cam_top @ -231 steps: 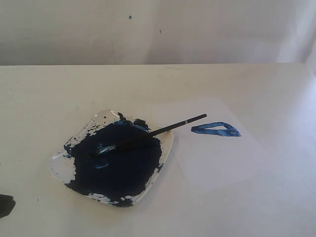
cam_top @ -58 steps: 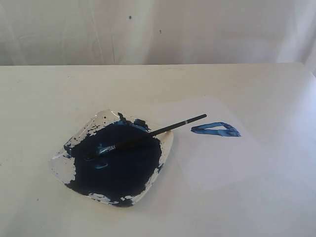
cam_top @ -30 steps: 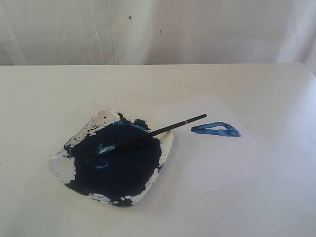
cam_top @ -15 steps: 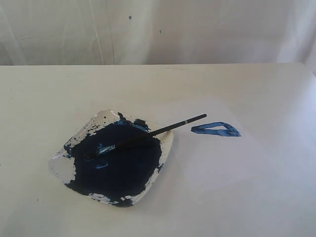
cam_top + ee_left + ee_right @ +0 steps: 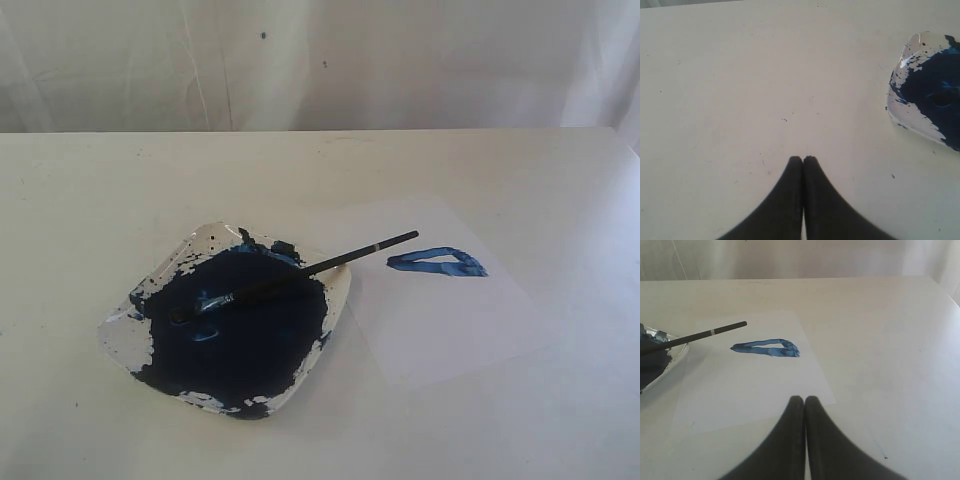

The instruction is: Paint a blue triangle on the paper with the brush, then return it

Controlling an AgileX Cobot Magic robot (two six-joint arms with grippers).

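While the brush (image 5: 300,272) lies free, left hand (image 5: 803,160) is closed, empty; right hand (image 5: 804,400) likewise.

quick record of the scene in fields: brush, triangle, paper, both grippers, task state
brush: bristles in the paint dish, handle across its rim, handle end over the paper
blue triangle: painted on the paper, just clear of the handle end
paper: flat on the table
left gripper: shut, empty, over bare table near the dish
right gripper: shut, empty, by the paper's edge
task state: triangle painted, brush rests in the dish
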